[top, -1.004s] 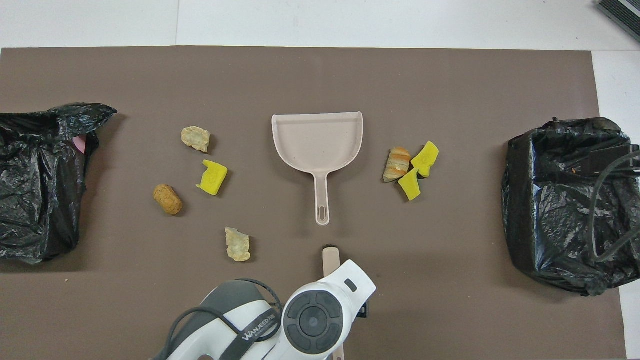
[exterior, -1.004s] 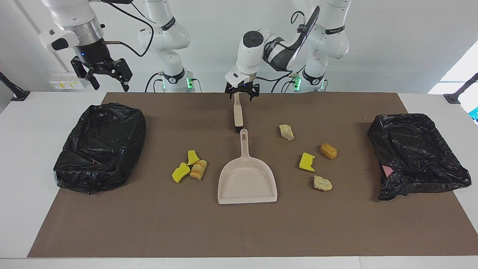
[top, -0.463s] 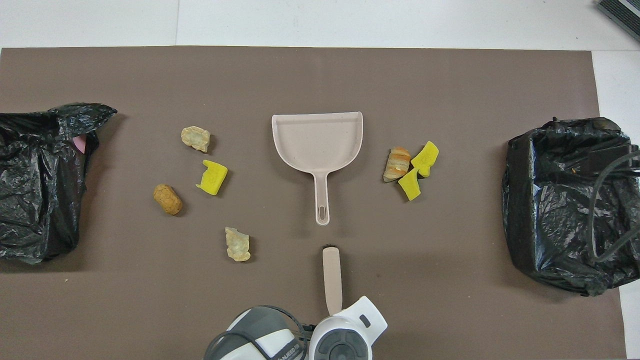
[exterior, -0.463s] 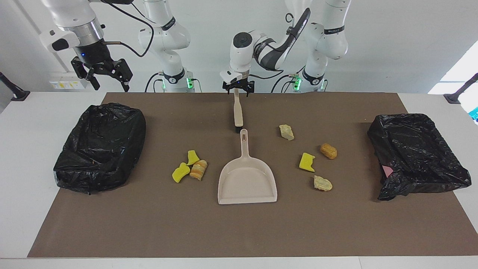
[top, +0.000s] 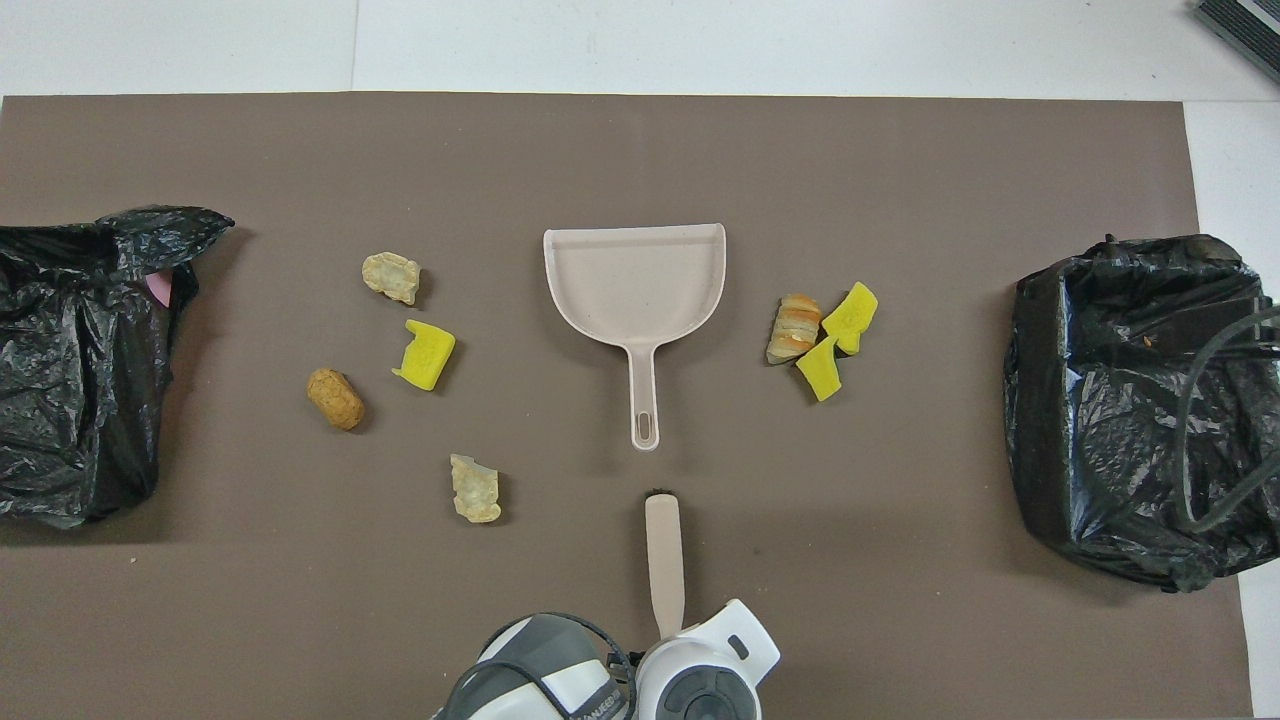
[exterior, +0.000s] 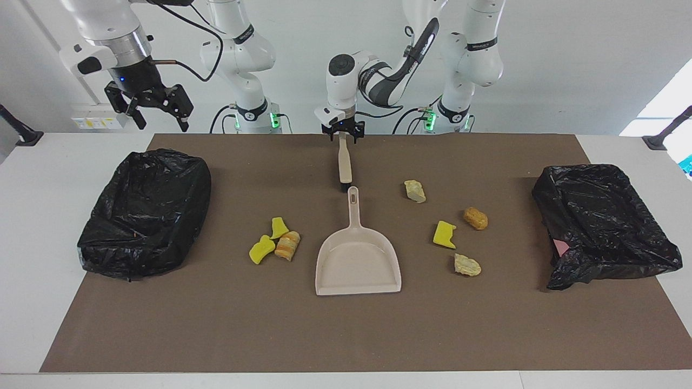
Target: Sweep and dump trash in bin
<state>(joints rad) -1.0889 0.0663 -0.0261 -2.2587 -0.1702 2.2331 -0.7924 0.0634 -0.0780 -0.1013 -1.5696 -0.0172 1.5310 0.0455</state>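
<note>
Trash (exterior: 286, 244) first: from the facing camera we count seven scraps on the brown mat (exterior: 346, 335), three bunched toward the right arm's end beside the dustpan (exterior: 358, 265), four scattered toward the left arm's end. The brush (exterior: 344, 165) lies flat, nearer the robots than the dustpan's handle and in line with it. Our left gripper (exterior: 341, 131) sits low over the brush's handle end; we can't tell if the fingers are pinching it or just around it. Our right gripper (exterior: 153, 106) waits, spread wide, up in the air over the bin (exterior: 145, 210) at its end. A second bin (exterior: 603, 221) sits at the other end.

From overhead, the brush (top: 663, 545) runs straight toward the dustpan (top: 637, 290), and its handle end disappears under the left arm's wrist.

Our take: get a firm, square hold on the handle before lifting, so the brush can't twist mid-sweep. Then the right arm should steady the dustpan, and we'd push the bunched three in first.
</note>
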